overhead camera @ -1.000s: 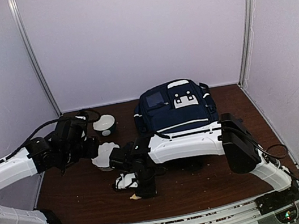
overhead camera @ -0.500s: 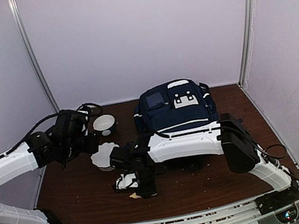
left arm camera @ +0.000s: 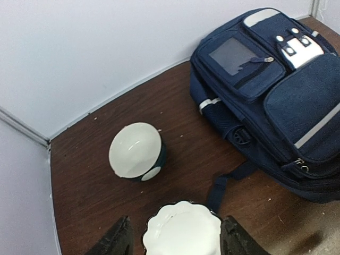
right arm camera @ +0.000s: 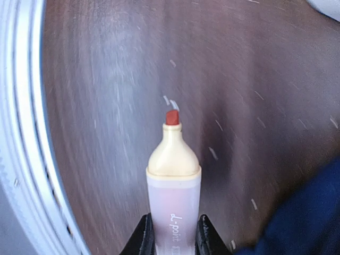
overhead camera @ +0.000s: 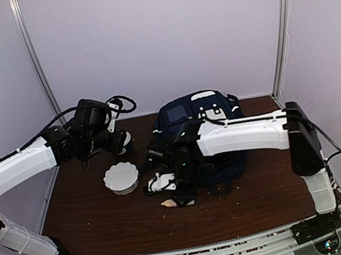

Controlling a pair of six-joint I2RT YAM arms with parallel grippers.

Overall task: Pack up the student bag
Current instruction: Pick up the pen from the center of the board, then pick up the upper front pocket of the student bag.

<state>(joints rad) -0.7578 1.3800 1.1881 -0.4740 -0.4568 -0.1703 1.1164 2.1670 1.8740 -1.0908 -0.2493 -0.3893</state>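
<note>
At the far left of the tabletop [overhead camera: 95, 225] the left gripper [left arm camera: 175, 223] hangs in the air with its fingers [left arm camera: 121, 239] spread wide and nothing between them. It points down at two dishes. The bowl [left arm camera: 135, 150], dark outside and white inside, stands close to the back wall and shows only its plain white inside. From the overhead view it is mostly hidden behind that gripper. Nearer the front, and just apart from the bowl, sits a white scalloped dish [overhead camera: 121, 176], which also shows only its own white surface.

To the right of the dish the right gripper [overhead camera: 176, 198] is low over the tabletop, just in front of the bag's left front corner. Its fingers [right arm camera: 143, 234] pinch a highlighter [right arm camera: 173, 175] by its clear barrel. The cream neck and red tip stick out past the fingertips towards the left. Whether the tip touches the wood cannot be told, since the wrist view is blurred.

The student bag [overhead camera: 199, 119] lies at the rear right of the tabletop against the back wall, its front pockets facing up. The pocket zips seen from the left wrist view look drawn closed, so nothing inside shows. One dark strap [left arm camera: 223, 186] trails across the wood towards the scalloped dish.
</note>
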